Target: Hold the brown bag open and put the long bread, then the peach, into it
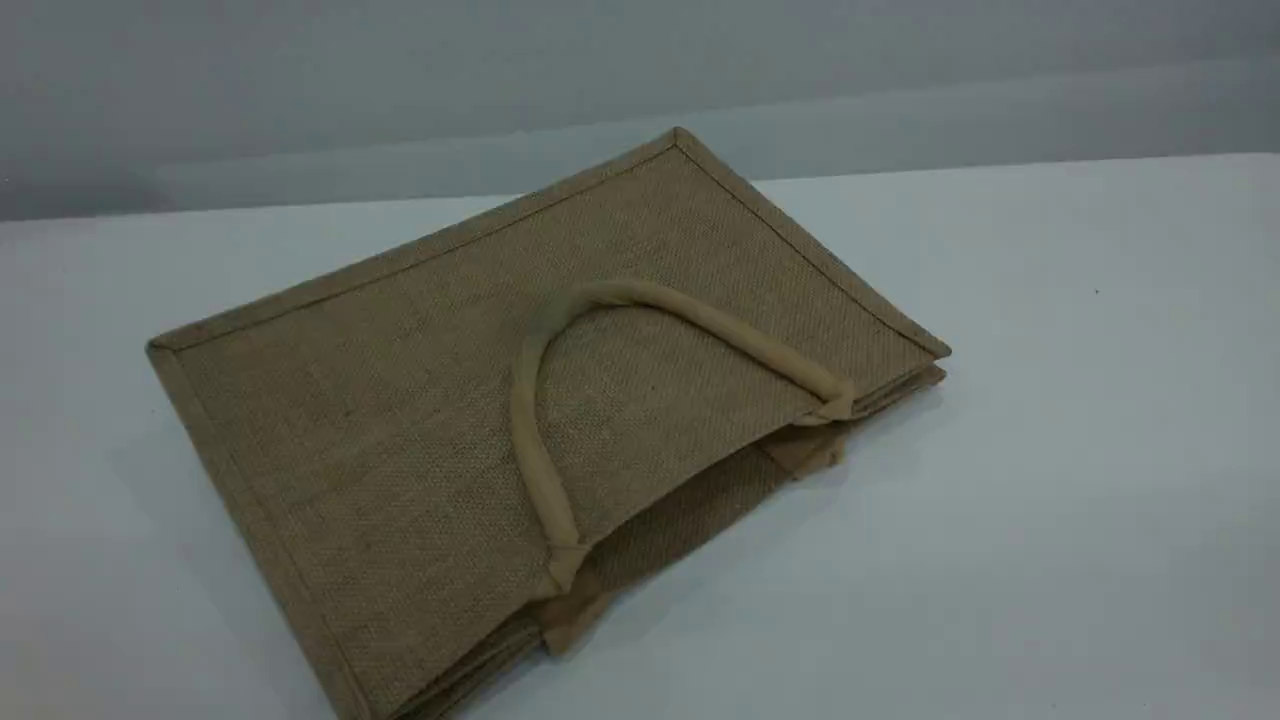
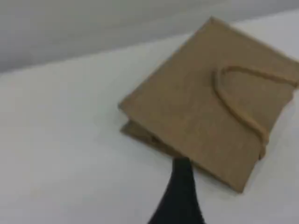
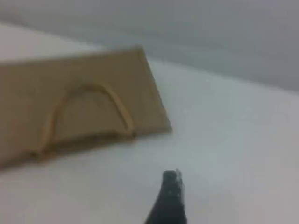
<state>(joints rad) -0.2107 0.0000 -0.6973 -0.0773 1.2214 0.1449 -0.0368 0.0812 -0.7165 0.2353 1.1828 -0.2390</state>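
You have the brown bag (image 1: 400, 420) lying flat on the worktop (image 1: 1050, 450), its beige handle (image 1: 530, 440) on top. Your left fingers (image 2: 180, 196) and right fingers (image 3: 169, 200) stand closed, holding nothing.

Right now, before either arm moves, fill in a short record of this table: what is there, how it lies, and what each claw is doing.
Bag: brown bag lying flat on the white table, mouth only slightly parted
Handle: beige loop handle resting on the bag's upper panel
Long bread and peach: not in any view
Left claw: closed, holding nothing
Right claw: closed, holding nothing, over bare table beside the bag
Arms in scene view: none
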